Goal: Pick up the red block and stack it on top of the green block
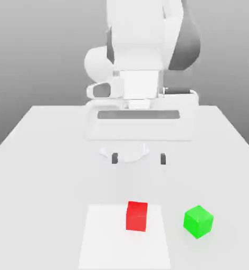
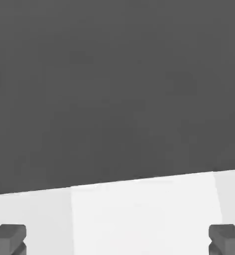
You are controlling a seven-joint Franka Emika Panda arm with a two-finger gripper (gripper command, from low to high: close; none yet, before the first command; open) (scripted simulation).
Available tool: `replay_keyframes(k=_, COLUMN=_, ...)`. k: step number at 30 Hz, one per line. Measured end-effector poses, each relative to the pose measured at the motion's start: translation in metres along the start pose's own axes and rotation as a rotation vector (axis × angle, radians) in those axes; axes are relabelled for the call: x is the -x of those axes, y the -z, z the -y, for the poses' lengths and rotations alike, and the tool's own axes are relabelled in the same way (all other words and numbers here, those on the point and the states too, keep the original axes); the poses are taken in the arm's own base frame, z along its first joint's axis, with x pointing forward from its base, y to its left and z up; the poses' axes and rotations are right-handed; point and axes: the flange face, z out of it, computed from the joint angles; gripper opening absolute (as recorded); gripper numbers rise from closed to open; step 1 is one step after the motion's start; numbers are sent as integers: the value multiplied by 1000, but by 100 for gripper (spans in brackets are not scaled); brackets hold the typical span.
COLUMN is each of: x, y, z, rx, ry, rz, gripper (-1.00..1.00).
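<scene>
Cube in red (image 1: 136, 217), likely light and stiff, sits below the spread, empty gripper (image 1: 139, 158), inviting a flat-sided pinch.

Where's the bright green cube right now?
In the exterior view, the bright green cube sits on the pale table towards the exterior view's right, beside the bright red cube, not touching it.

The Panda arm (image 1: 137, 47) is glossy white with dark grey patches (rounded shells, mostly), and its wide pale hand (image 1: 142, 128) bears a dark stripe.
</scene>
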Motion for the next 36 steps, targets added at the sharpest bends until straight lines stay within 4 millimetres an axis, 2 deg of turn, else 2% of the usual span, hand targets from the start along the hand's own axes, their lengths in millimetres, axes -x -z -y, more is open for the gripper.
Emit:
replay_keyframes(k=3, x=25, y=-57, z=-29, rx=93, ry=-18, rz=59, gripper=0)
replay_keyframes(k=4, x=29, y=-70, z=-35, rx=108, ry=-22, rz=68, gripper=0)
replay_keyframes(k=10, x=37, y=-130, z=-46, rx=122, ry=-25, rz=77, gripper=0)
replay_keyframes(k=11, x=38, y=-135, z=-47, rx=122, ry=-25, rz=77, gripper=-100)
replay_keyframes(k=18, x=38, y=-135, z=-47, rx=122, ry=-24, rz=76, gripper=-100)
replay_keyframes(k=24, x=34, y=-85, z=-40, rx=122, ry=-24, rz=76, gripper=-100)
replay_keyframes(k=26, x=37, y=-71, z=-27, rx=119, ry=36, rz=80, gripper=-100)
replay_keyframes(k=27, x=45, y=-66, z=-15, rx=117, ry=95, rz=84, gripper=-100)
replay_keyframes(k=28, x=66, y=-61, z=2, rx=113, ry=185, rz=89, gripper=-100)
replay_keyframes(k=30, x=125, y=-49, z=39, rx=103, ry=417, rz=103, gripper=-100)
replay_keyframes(k=32, x=177, y=-52, z=62, rx=94, ry=598, rz=112, gripper=-100)
replay_keyframes(k=34, x=161, y=-72, z=60, rx=96, ry=570, rz=110, gripper=-100)
replay_keyframes(k=36, x=157, y=-94, z=56, rx=96, ry=559, rz=110, gripper=-100)
